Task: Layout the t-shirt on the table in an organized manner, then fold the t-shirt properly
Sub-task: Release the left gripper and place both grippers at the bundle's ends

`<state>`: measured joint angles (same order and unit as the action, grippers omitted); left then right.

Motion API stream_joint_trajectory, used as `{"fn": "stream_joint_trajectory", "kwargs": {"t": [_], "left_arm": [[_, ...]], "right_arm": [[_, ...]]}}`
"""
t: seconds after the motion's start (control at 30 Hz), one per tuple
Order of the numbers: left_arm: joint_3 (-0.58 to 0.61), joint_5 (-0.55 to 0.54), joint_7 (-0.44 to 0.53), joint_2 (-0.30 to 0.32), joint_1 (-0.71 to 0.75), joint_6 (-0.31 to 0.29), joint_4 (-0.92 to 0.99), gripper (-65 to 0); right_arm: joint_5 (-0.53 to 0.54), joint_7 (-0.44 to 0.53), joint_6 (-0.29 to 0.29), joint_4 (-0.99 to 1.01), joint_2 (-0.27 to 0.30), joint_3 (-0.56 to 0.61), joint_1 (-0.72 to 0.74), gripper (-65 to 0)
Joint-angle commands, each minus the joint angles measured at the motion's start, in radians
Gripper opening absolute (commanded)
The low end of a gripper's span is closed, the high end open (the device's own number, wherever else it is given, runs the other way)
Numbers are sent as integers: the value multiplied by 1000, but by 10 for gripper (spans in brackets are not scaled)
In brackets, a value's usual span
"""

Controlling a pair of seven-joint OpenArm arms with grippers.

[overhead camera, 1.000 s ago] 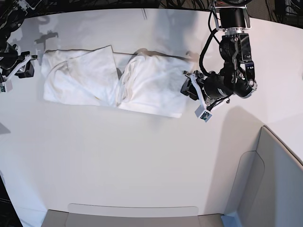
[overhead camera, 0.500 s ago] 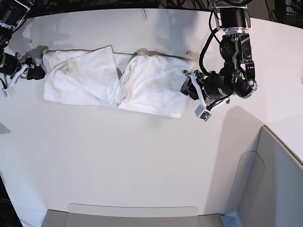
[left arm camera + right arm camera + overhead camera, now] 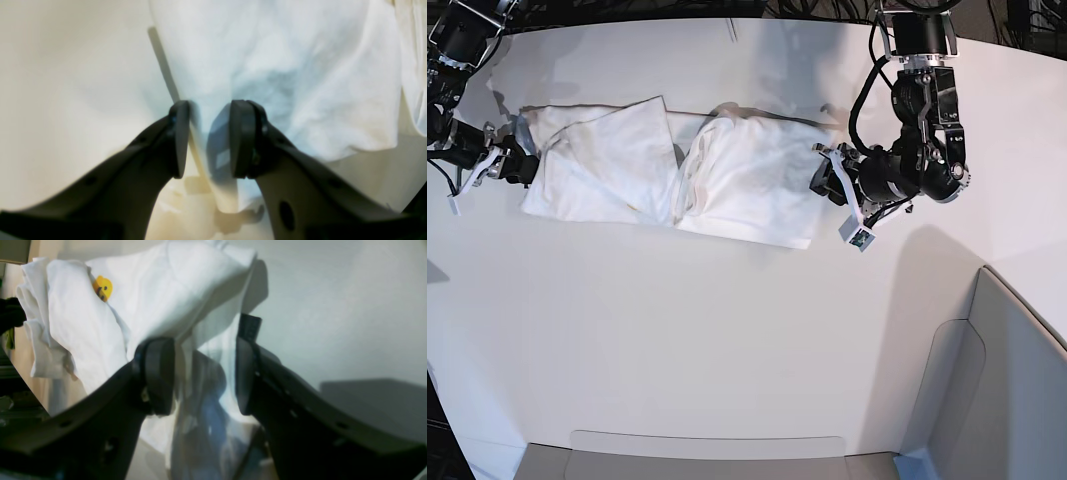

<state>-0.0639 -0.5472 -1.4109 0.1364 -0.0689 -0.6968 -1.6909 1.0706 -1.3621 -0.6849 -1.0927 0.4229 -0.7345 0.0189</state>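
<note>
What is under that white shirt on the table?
Only the bare white table shows around the t-shirt. The shirt is folded over itself, hiding its print except a yellow scrap; anything beneath stays covered.

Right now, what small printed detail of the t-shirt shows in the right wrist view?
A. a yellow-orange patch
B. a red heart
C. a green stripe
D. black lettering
A: a yellow-orange patch peeks out between folds of the otherwise white t-shirt, near that view's upper left.
</note>
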Motion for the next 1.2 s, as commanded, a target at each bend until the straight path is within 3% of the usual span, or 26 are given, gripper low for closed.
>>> {"fn": "stream_joint_trajectory", "kwargs": {"t": [0.0,0.27,0.53,0.63,0.73,0.97,1.03,1.17], "left_arm": [[-3,-14,15,6,-19,-1,-16,-449],[-3,-14,15,6,-18,-1,-16,-449],[-3,-14,15,6,-18,-1,-16,-449],[-4,-15,15,6,-18,-1,-18,-449],[-15,-14,15,7,-18,-1,-31,-451],[-218,-21,15,81,10,-1,-93,-453],[-242,-32,15,121,42,-1,-93,-484],[-248,-61,15,180,96,-1,-91,-650]], "right_arm": [[-48,-34,-13,-2,1,5,0,-359],[41,-34,-13,-4,-5,5,-14,-359],[38,-34,-13,-2,-5,6,-20,-365],[38,-34,-13,-2,-8,8,-21,-467],[36,-34,-13,-2,-26,8,-15,-649],[43,-34,-13,-27,-49,0,-14,-650],[43,-34,-13,-88,-57,2,-21,-650],[38,-34,-13,-283,-91,5,-50,-650]]}}
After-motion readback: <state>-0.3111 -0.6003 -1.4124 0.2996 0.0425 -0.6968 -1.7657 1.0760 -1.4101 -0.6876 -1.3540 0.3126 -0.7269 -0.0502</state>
